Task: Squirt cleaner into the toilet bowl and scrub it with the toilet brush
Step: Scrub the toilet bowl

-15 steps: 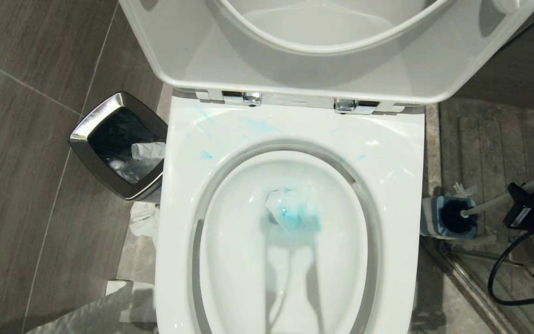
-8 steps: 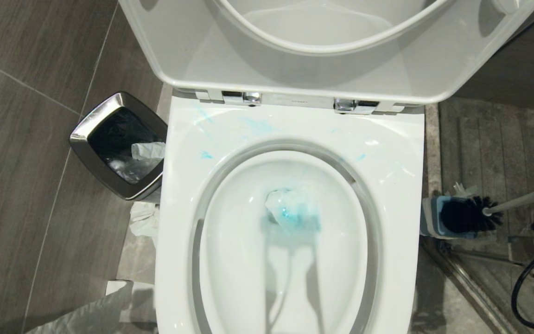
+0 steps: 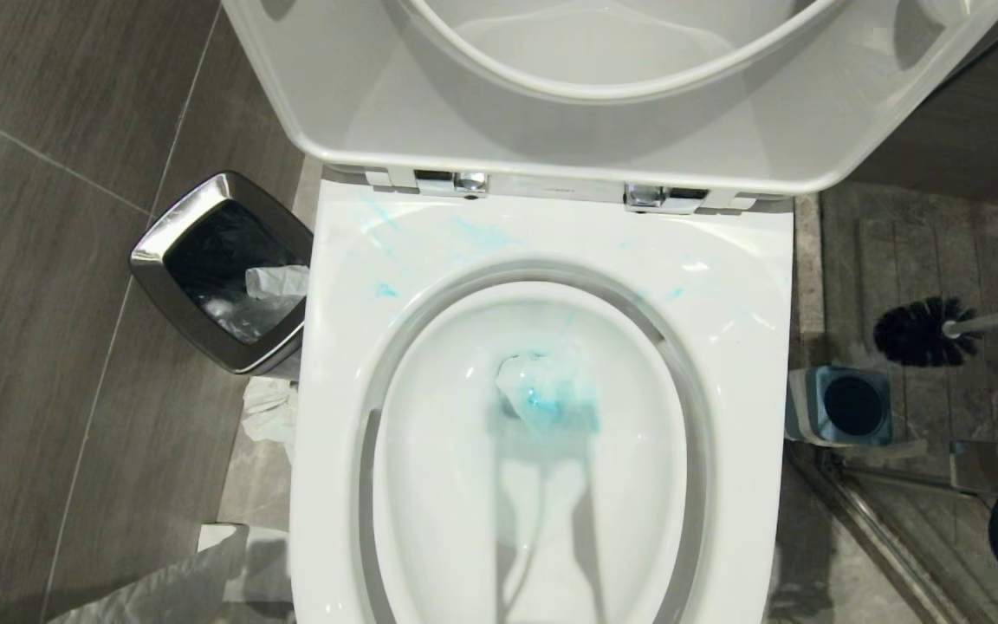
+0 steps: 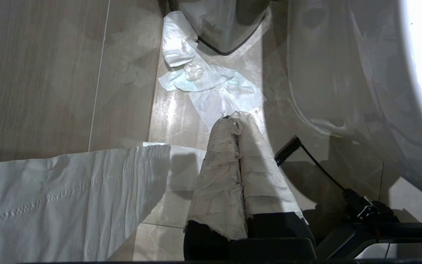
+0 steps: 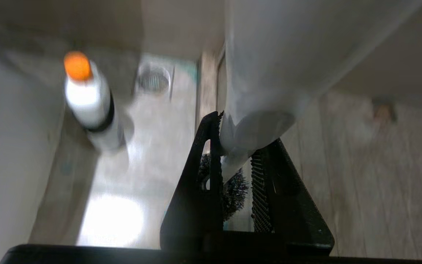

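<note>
Now toilet brush between right gripper jaws.

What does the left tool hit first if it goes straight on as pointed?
Probably the crumpled white tissue on the floor, lying just past the wrapped tips of the left tool, with the steel bin behind it. Depth is unclear; bare floor tile could come first.

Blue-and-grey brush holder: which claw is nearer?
Right. The right claw grips the white-handled, black-bristled toilet brush, lifted just above the square blue-and-grey holder on the toilet's right. The shut left claw hangs over the floor on the glossy white toilet bowl's opposite side.
</note>
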Tool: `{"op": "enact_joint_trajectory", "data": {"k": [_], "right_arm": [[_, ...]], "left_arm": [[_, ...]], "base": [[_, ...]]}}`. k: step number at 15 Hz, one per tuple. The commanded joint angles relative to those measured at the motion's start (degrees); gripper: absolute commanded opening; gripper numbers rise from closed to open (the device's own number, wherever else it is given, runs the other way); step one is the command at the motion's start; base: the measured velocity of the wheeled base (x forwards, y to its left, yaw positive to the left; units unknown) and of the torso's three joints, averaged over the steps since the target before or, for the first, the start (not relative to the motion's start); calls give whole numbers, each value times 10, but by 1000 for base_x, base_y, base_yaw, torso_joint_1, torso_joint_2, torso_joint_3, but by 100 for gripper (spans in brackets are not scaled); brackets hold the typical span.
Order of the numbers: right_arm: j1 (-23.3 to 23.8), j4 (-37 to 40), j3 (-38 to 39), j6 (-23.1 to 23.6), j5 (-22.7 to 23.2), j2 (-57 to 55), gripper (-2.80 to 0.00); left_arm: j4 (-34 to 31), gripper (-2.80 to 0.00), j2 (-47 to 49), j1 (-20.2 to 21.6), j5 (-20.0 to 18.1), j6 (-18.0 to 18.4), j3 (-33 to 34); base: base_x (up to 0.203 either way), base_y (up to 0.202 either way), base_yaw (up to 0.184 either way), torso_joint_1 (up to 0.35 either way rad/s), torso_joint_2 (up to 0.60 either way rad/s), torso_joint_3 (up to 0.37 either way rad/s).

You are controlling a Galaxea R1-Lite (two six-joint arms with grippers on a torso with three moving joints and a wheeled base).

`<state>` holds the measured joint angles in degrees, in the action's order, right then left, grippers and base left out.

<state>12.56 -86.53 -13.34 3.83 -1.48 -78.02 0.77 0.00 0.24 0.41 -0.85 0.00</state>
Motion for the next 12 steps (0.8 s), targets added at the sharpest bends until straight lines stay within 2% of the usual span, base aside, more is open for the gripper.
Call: {"op": "enact_joint_trajectory", "data": {"k": [1,6,10,12], "right_arm": [[0,21,-33,0,0,28,-280],[-1,327,-173,-4,1,133,-280],[-1,552,-291,-47,1,196,-280],[-1,631,-327,-60,4,224,-280]], "left_arm": [[-1,-280,0,0,0,0,4],[0,-280,0,0,0,0,4],[0,-280,0,0,0,0,4],[0,-280,0,0,0,0,4]], "base": [[0,0,0,0,0,0],[0,0,0,0,0,0],[0,0,0,0,0,0],[0,0,0,0,0,0]]}}
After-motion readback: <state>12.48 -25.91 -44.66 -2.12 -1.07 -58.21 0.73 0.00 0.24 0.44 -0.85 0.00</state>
